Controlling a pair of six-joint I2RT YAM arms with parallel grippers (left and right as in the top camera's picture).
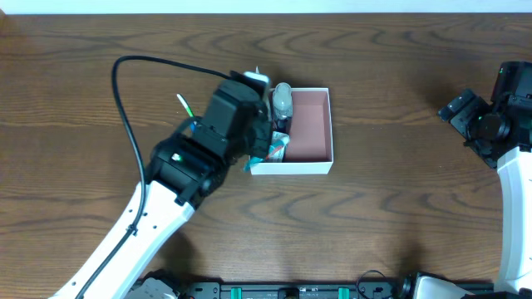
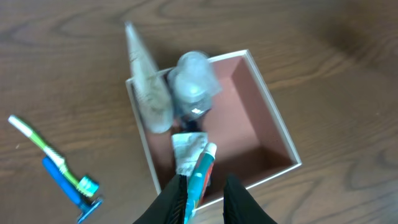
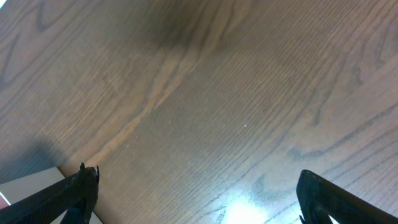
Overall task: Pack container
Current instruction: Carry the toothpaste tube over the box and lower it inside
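Dark brown wood-grain table (image 1: 399,66) seen from above, with two white robot arms reaching in from the near edge. The container (image 1: 309,124), a shallow square box with white walls and a pinkish-brown floor, sits near the middle of the table, under the end of the left arm.

The left gripper (image 2: 206,180) hangs over the container's near-left corner. Its black fingers are set narrowly around a teal, white and red toothpaste tube (image 2: 200,171). One finger lies against the tube and a thin dark gap shows on the other side, so whether the tube is actually clamped cannot be told. The tube's white crimped end points into the box.

Further in, along the left side of the container, a clear bottle (image 2: 194,81) lies on the floor. Just beside it, a pale tube (image 2: 149,87) leans across the left wall, with its narrow end sticking out past the rim. The right half of the floor is bare.

On the table to the left of the box, a green and white toothbrush (image 2: 46,149) lies touching a blue-handled item (image 2: 65,183) (too blurred to identify).

The right gripper (image 3: 196,174) is well apart at the table's right side, with its fingers spread wide over bare wood and gripping nothing.
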